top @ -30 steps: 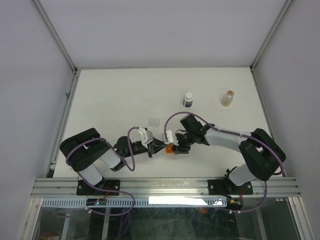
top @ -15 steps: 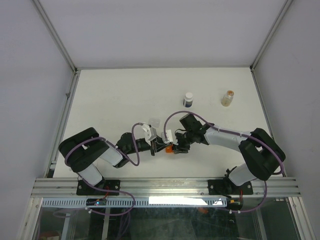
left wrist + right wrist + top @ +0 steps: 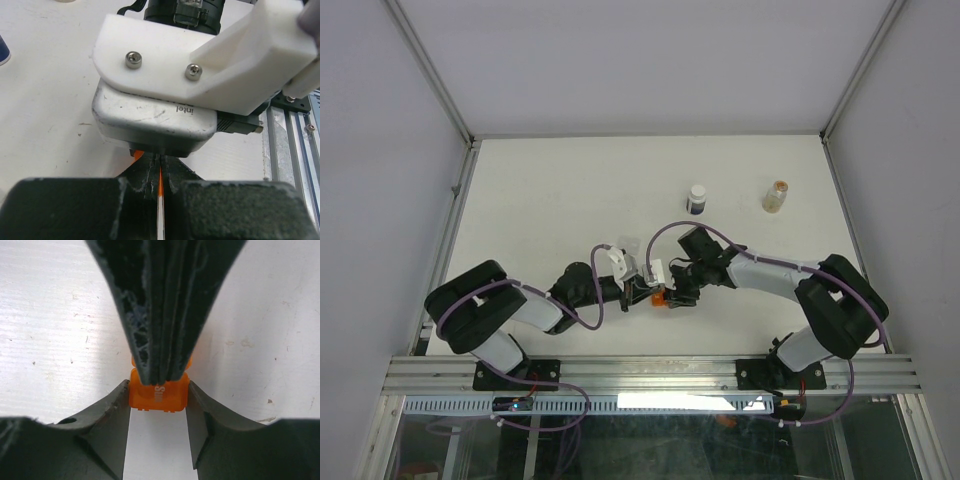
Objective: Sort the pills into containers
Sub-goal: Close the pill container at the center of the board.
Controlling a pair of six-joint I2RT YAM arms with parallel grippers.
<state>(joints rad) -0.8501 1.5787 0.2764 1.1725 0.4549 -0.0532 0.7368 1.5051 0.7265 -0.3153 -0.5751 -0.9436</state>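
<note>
The right gripper [image 3: 159, 407] stands part open, its fingers clamped on either side of the orange cup [image 3: 150, 396], which sits on the table [image 3: 540, 200] near the front rail [image 3: 650, 372]. The left gripper [image 3: 159, 167] is fully closed, tips at the cup's top. A thin orange sliver shows in its seam, though whether it is pinched is unclear. The cup's inside is hidden, and no pills can be made out. The white bottle [image 3: 697, 199] and clear vial [image 3: 776, 195] stand well apart, right of centre, with open table around them. The camera housing [image 3: 175, 125] reads "intel". The cup's white lettering is illegible.
</note>
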